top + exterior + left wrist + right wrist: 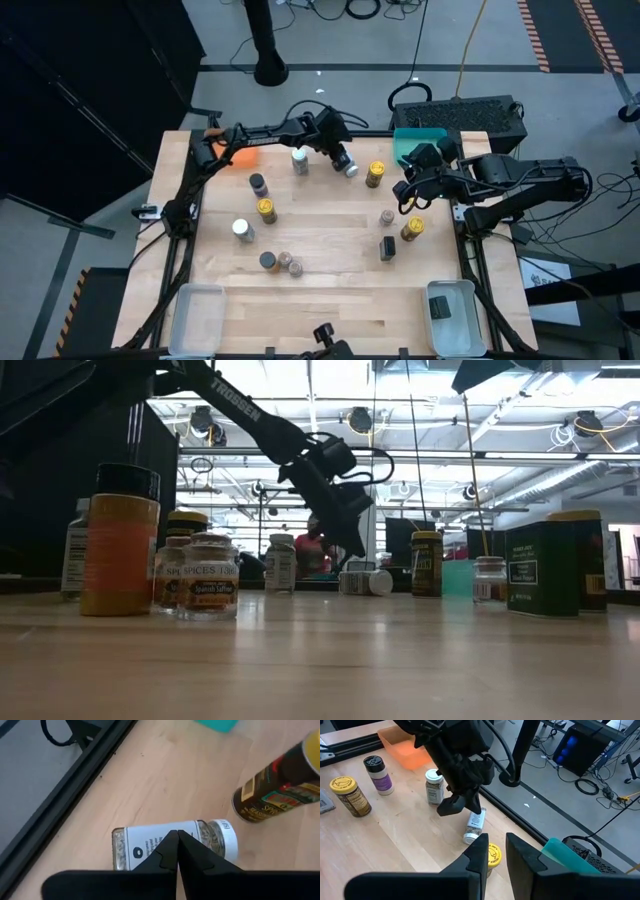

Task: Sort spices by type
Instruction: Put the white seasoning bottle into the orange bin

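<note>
**Fallen jar sits right under shut left jaws**

Near edge first, high view: two clear trays (196,300) at the front corners, then a loose scatter of upright jars (267,209) mid-table, none grouped by type yet.

Further back, approx 12 o'clock from table centre, one white-capped jar (349,168) lies on its side. Left gripper (341,157) hangs over it, just above or touching; can't tell which. Left wrist view: the jar (170,842) runs crosswise to the fingers (187,857), label up, cap (226,838) to one side. Jaws pressed together, nothing between them, tips over the jar's middle. Right wrist view agrees: the gripper (454,806) is at the jar's (474,825) base end, not around it.

Key relation: long axis lies across the jaw line, so the fingers would prob. need to spread and straddle the body before any lift.

Right gripper (408,192) waits at approx 2 o'clock, near the teal tray (412,138), jaws narrow w/ a slit between, empty. Left arm is far nearer the jar. Orange tray (240,155) sits at 10 o'clock.
</note>
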Available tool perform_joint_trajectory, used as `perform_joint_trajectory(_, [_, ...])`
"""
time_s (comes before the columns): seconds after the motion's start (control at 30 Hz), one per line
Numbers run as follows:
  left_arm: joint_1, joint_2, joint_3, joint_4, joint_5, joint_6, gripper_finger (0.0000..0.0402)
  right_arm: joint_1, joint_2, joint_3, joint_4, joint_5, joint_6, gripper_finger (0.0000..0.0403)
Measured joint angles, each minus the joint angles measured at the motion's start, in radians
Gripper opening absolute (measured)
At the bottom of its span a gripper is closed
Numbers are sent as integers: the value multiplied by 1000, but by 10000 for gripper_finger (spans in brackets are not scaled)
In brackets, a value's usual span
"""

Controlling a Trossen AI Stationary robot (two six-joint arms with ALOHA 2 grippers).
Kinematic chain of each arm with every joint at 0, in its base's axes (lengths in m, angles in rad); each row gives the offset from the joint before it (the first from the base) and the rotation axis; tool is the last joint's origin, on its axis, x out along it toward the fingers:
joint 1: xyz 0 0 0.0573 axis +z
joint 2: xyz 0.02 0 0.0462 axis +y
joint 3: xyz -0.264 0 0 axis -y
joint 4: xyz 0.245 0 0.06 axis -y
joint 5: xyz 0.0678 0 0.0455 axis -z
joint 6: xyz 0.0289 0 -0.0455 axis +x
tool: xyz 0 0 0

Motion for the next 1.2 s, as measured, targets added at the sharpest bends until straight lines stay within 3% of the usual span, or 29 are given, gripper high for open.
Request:
perform_joint_trajectory(0.1, [-9,-1,0,-18,-7,-84,33,0,0,0,-2,0,12,47])
perform_joint_trajectory(0.17, [-24,-2,0,-38,-16,-295,39,0,0,0,0,0,0,47])
perform_joint_trajectory(0.3, [-44,-2,0,-19,-122,-463,43,-5,0,0,15,5,-23,47])
perform_joint_trajectory(0.47, [-37,-2,0,-25,-126,-488,45,-6,0,0,20,3,-23,47])
perform_joint_trajectory(0.63, [-6,11,0,-4,155,-537,45,-6,0,0,21,0,-23,47])
perform_joint_trajectory(0.83, [16,14,0,-13,207,-566,46,-5,0,0,21,-1,-20,47])
perform_joint_trajectory(1.0, [-8,-18,-2,-40,371,-487,46,-6,0,0,21,-1,-6,47])
perform_joint_trajectory(1.1, [-83,-127,-3,-45,331,-429,46,-13,4,0,27,0,7,47])
perform_joint_trajectory(1.2, [-150,-278,0,-94,209,-357,46,-30,6,0,36,-2,28,47])
